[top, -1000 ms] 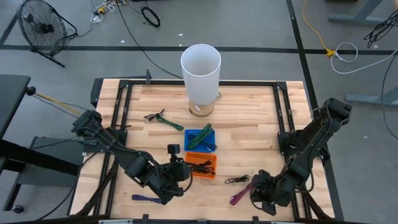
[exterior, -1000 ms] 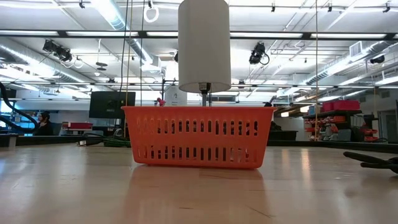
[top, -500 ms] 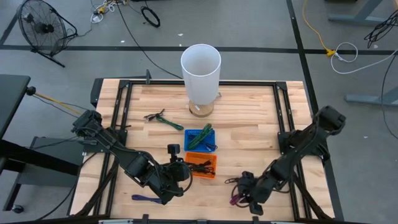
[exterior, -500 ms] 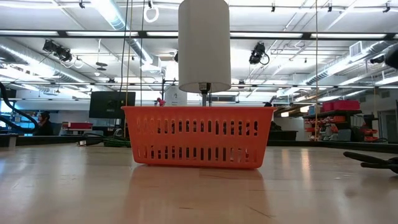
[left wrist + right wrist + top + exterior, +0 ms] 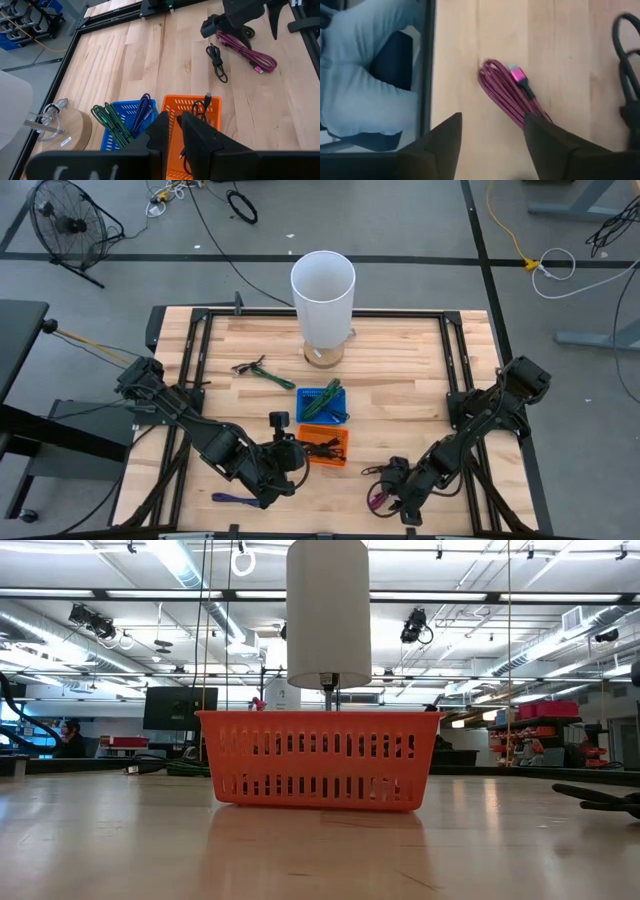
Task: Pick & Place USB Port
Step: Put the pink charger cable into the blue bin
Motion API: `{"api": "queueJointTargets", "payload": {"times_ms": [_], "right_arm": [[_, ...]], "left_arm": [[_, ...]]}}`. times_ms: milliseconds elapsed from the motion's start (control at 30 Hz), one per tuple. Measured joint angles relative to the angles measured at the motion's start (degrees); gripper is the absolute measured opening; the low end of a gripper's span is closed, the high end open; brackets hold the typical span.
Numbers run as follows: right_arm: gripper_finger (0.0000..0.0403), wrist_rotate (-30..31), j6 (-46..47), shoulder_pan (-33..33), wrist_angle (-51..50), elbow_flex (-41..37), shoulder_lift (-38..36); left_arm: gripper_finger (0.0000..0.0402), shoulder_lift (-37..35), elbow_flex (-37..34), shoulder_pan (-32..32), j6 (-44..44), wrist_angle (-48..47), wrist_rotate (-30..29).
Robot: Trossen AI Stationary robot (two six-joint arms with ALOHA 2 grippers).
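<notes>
A coiled magenta USB cable (image 5: 507,95) lies flat on the wood near the table's near edge (image 5: 379,499). My right gripper (image 5: 492,120) hovers just above it, open, with one finger on either side of the coil and touching nothing. A black cable (image 5: 381,470) lies beside it, toward the far side. My left gripper (image 5: 175,120) is slightly open and held still next to the orange basket (image 5: 325,445), which holds a black cable (image 5: 202,107). The left wrist view shows the magenta cable (image 5: 245,50) under my right gripper (image 5: 222,24).
A blue basket (image 5: 322,402) with green and purple cables stands beyond the orange one. A white cylinder (image 5: 322,285) stands on a round wooden base at the far edge. A green cable (image 5: 262,372) and a purple one (image 5: 235,498) lie on the left. A person's legs (image 5: 360,75) show past the near edge.
My right gripper has moved toward the table's left along the near edge and now stands over the magenta cable; most of that travel came in the earlier half second. The cables and baskets have not moved.
</notes>
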Motion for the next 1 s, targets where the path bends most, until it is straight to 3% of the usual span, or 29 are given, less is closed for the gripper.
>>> {"api": "queueJointTargets", "payload": {"times_ms": [400,700,867,1000], "right_arm": [[0.021,4.0,-3.2,0.07,-3.23,0.0,0.57],[0.0208,2.39,-3.32,0.07,-3.79,0.01,4.4],[0.0207,5.35,-4.44,0.22,-4.7,0.26,6.1],[0.0162,5.74,-2.44,-0.01,-6.63,0.33,6.54]], "left_arm": [[0.0057,0.0,-0.01,0.0,-0.02,0.0,0.01],[0.0057,0.0,-0.02,0.0,-0.04,0.02,0.02],[0.0057,0.0,-0.02,0.0,-0.16,0.03,0.02],[0.0057,0.0,-0.02,0.0,-0.83,0.03,0.02]]}}
